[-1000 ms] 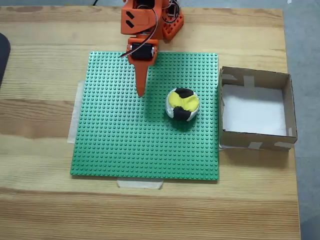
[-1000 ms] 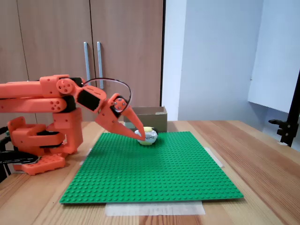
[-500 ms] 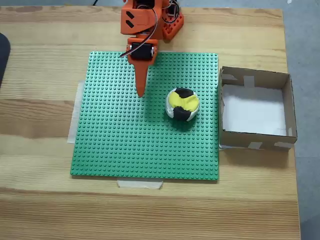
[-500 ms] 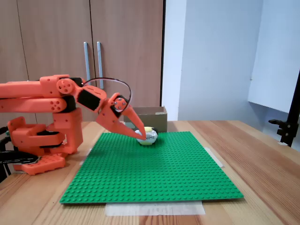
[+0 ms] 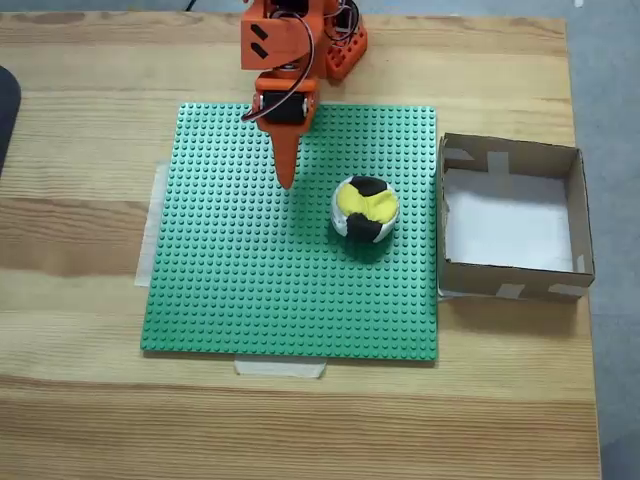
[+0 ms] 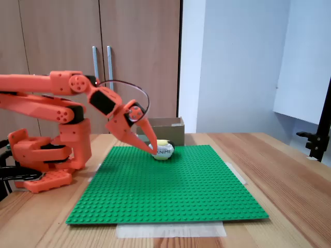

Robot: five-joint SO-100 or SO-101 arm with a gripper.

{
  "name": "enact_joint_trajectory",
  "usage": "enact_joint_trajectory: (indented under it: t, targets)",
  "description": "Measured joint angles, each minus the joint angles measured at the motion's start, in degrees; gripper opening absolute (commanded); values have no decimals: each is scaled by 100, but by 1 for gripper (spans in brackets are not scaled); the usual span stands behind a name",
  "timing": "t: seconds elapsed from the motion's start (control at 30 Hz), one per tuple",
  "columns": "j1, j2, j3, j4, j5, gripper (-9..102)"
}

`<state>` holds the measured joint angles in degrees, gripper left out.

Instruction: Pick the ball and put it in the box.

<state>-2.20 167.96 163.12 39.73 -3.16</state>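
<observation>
The ball [image 5: 365, 208], yellow, black and white, rests on the green studded baseplate [image 5: 250, 290], right of its middle in the top-down fixed view. It also shows in the side fixed view as the ball [image 6: 164, 150], partly behind the fingertips. My orange gripper [image 5: 288, 180] points down at the plate, left of the ball and apart from it, with its fingers together and nothing held. In the side fixed view the gripper [image 6: 153, 149] hangs just above the plate. The box [image 5: 572, 215], brown cardboard with a white floor, stands off the plate's right edge with nothing in it.
The arm's orange base [image 5: 335, 45] sits at the table's far edge. A dark object [image 5: 6, 110] lies at the left edge. The wooden table [image 5: 80, 400] ends just right of the box. In the side fixed view, cupboard doors [image 6: 62, 46] stand behind the arm.
The arm has lifted at its upper links. The gripper tip has drawn slightly back toward the base. Ball and box have not moved.
</observation>
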Motion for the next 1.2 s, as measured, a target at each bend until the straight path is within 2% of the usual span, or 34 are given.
enact_joint_trajectory:
  t: [0.27,0.73,1.2]
  targets:
    - [-18,-1099,-1397,589,220,-1]
    - [-686,-2874,-3929,2004,800,-1]
    - [-1450,-4421,-5950,3340,914,-1]
